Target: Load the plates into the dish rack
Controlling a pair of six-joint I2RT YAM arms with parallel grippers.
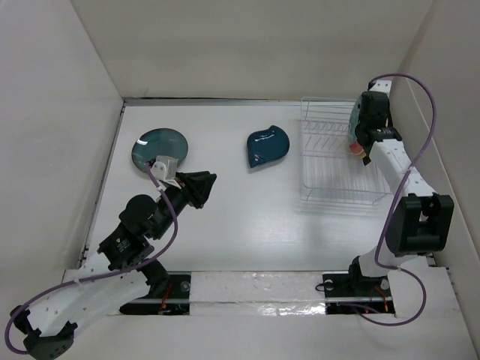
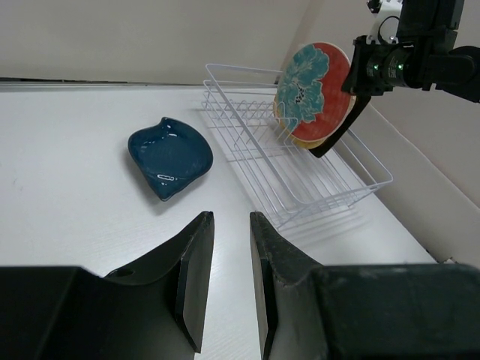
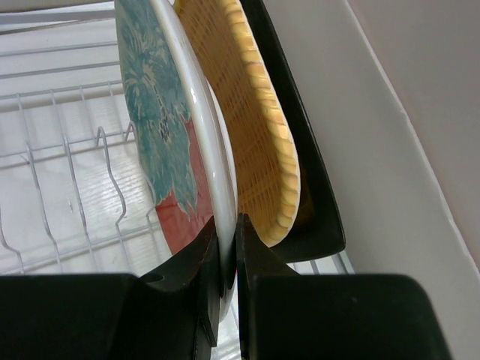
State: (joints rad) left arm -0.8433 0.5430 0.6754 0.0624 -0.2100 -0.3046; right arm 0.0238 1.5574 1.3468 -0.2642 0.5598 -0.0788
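My right gripper (image 3: 227,221) is shut on the rim of the round red-rimmed teal floral plate (image 3: 154,127), which it holds upright at the right end of the white wire dish rack (image 1: 330,161). Just behind that plate stand the tan woven plate (image 3: 247,97) and the black-rimmed one (image 3: 307,172), both on edge. In the left wrist view the floral plate (image 2: 313,88) shows above the rack (image 2: 300,176). The navy leaf-shaped plate (image 1: 268,146) and the round dark teal plate (image 1: 160,148) lie flat on the table. My left gripper (image 1: 204,184) hovers open and empty between them.
White walls close in the table on three sides, and the right wall (image 1: 450,127) runs close beside the rack and the right arm. A purple cable (image 1: 431,112) loops above that arm. The rack's left rows of tines (image 2: 240,120) hold nothing.
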